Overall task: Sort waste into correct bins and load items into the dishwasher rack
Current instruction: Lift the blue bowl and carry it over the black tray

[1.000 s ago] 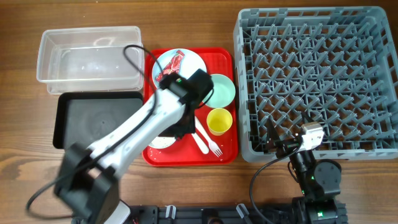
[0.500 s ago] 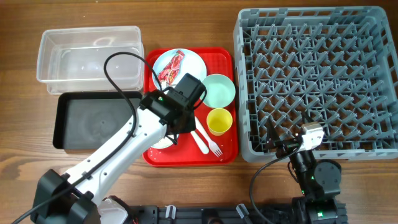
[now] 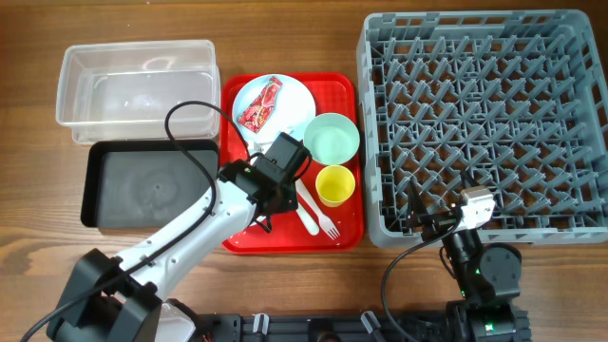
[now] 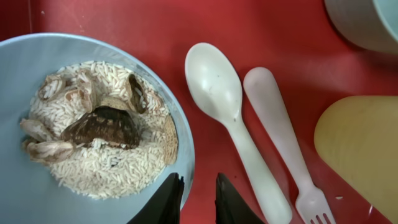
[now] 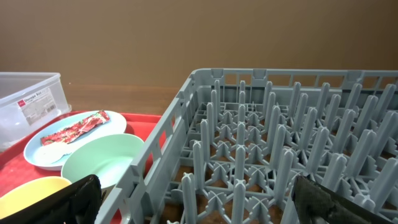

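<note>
Since the earlier frame, we note that the left arm (image 3: 190,237) has lowered and turned a little over the pale blue bowl at the near left part of the red serving tray (image 3: 340,87); the right arm (image 3: 480,266) has not moved. On the right of the table (image 3: 38,237) stands the dishwasher rack (image 3: 484,123). At the far left sits the clear tub (image 3: 138,85), with the black tray (image 3: 142,185) just beside it on the near side. The red serving tray lies between these bins and the rack. On it, the plate occupies the far left corner. The mint green bowl (image 3: 334,138) sits just to the plate's right, and the yellow cup (image 3: 334,183) stands upright on the near side of that bowl. The pale blue bowl (image 4: 15,190) rests at the near left of the tray, mostly hidden under the left wrist in the overhead view. The spoon (image 4: 214,81) and fork (image 4: 280,130) lie side by side between this bowl and the cup. The red wrapper (image 3: 261,103) lies on the plate. The food leftovers (image 4: 99,143) fill the pale blue bowl. The left gripper (image 4: 198,188) hangs at that bowl's rim with a narrow gap between its fingers; we cannot tell whether they pinch the rim. The right gripper (image 5: 199,196) stands wide apart at the near edge of the rack, holding nothing.
</note>
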`<control>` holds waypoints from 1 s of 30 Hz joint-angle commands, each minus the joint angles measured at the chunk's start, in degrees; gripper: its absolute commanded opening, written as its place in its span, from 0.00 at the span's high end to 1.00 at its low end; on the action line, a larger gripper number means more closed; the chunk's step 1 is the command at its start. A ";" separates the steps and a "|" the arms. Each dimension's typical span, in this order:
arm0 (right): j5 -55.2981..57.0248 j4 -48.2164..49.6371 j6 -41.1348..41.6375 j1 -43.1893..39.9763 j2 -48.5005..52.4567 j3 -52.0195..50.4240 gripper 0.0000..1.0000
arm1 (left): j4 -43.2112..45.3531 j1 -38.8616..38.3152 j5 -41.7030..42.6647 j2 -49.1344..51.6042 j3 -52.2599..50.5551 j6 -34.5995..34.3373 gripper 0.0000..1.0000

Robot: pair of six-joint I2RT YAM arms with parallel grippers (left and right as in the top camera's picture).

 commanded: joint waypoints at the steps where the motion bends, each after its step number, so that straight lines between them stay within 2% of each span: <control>1: -0.55 0.20 -0.37 -0.11 -0.02 -0.07 0.00 | 1.46 0.17 -0.79 0.07 -1.97 -0.52 0.80; 17: -0.55 0.20 -0.37 -0.11 -0.04 -0.07 0.00 | 2.89 0.17 -2.75 4.81 -2.25 -0.52 0.80; 20: -0.55 0.20 -0.39 -0.13 -0.02 -0.07 0.00 | 2.86 0.15 -2.75 4.83 -2.25 -0.52 0.89; 23: -0.55 0.20 -0.37 -0.13 -0.04 -0.07 0.00 | 2.80 0.17 -2.73 4.83 -2.25 -0.52 0.90; 24: -0.55 0.20 -0.37 -0.11 -0.02 -0.07 0.00 | 2.80 0.15 -2.73 4.81 -2.25 -0.52 0.96; 28: -0.55 0.20 -0.39 -0.11 -0.04 -0.07 0.00 | 2.64 0.17 -2.01 4.00 -1.95 -0.52 0.96; 30: -0.55 0.20 -0.39 -0.13 -0.04 -0.07 0.00 | 0.02 0.17 -1.90 0.44 0.20 -0.50 0.96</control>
